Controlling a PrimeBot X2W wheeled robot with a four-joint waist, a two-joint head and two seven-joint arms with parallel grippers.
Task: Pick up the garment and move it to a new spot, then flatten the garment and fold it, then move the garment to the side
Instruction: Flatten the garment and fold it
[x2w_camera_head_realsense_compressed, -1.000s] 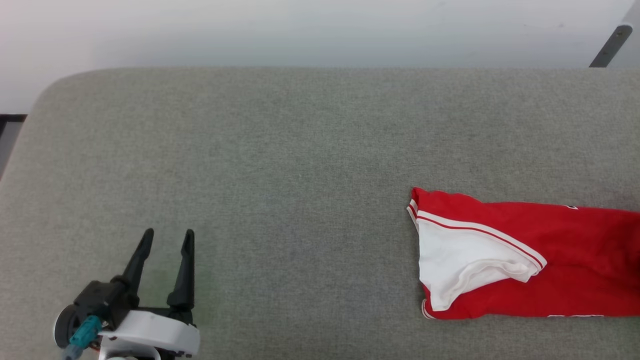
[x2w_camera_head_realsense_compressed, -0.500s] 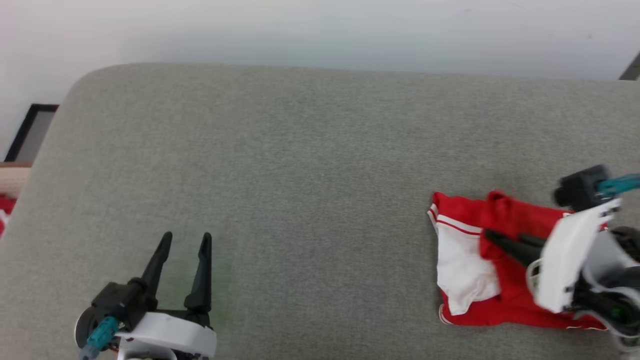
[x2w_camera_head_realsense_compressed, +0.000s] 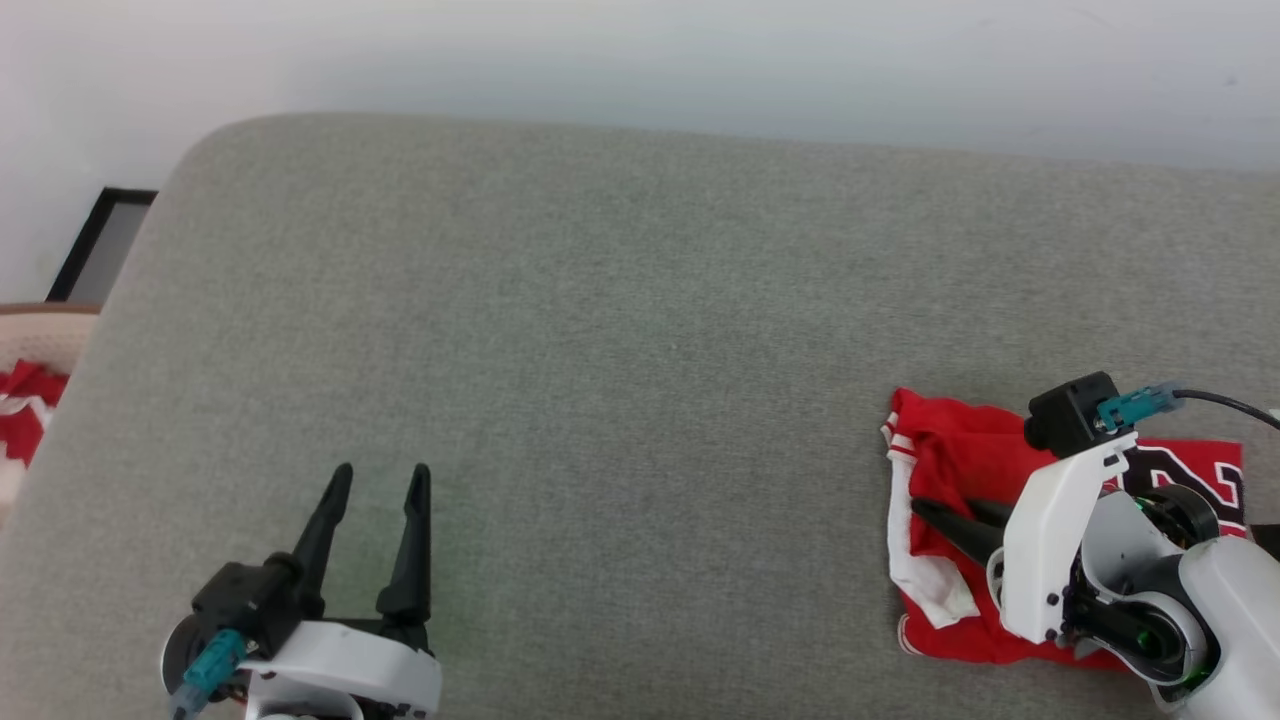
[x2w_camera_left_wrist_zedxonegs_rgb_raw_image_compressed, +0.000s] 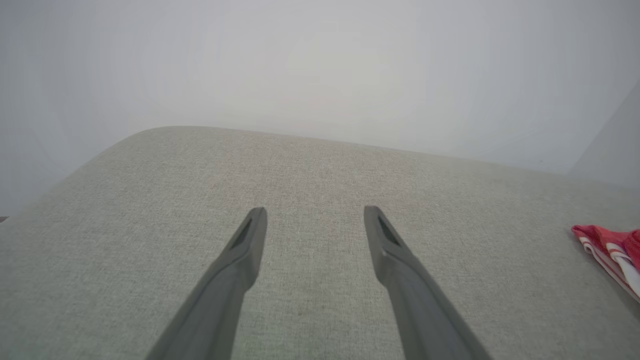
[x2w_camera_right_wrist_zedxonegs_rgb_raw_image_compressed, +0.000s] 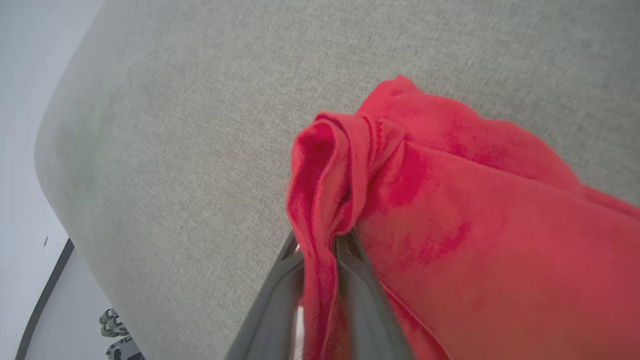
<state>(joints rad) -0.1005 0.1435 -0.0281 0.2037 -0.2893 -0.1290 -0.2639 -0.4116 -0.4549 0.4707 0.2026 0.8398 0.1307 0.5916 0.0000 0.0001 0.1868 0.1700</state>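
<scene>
The garment (x2w_camera_head_realsense_compressed: 960, 450), a red jersey with a white sleeve and black numbers, lies bunched at the right of the grey cushion (x2w_camera_head_realsense_compressed: 600, 350). My right gripper (x2w_camera_head_realsense_compressed: 942, 505) lies over it, fingers pointing left. In the right wrist view a raised fold of the garment (x2w_camera_right_wrist_zedxonegs_rgb_raw_image_compressed: 450, 200) is pinched between the narrow fingers of the right gripper (x2w_camera_right_wrist_zedxonegs_rgb_raw_image_compressed: 320, 240). My left gripper (x2w_camera_head_realsense_compressed: 382, 470) stands open at the lower left over bare cushion, far from the cloth. In the left wrist view the left gripper (x2w_camera_left_wrist_zedxonegs_rgb_raw_image_compressed: 315, 210) has its fingers spread wide, with a corner of the garment (x2w_camera_left_wrist_zedxonegs_rgb_raw_image_compressed: 607, 247) at the right edge.
The cushion's rounded left corner (x2w_camera_head_realsense_compressed: 190, 170) drops off toward a white wall. Beyond that edge sits another red-and-white cloth with a beige rim (x2w_camera_head_realsense_compressed: 30, 400) and a dark frame (x2w_camera_head_realsense_compressed: 100, 240). Bare cushion lies between the two grippers.
The head camera has shifted. My right arm came into view over the garment and drew it from a long spread shape into a compact bunch; the numbers now show. The left gripper stays open.
</scene>
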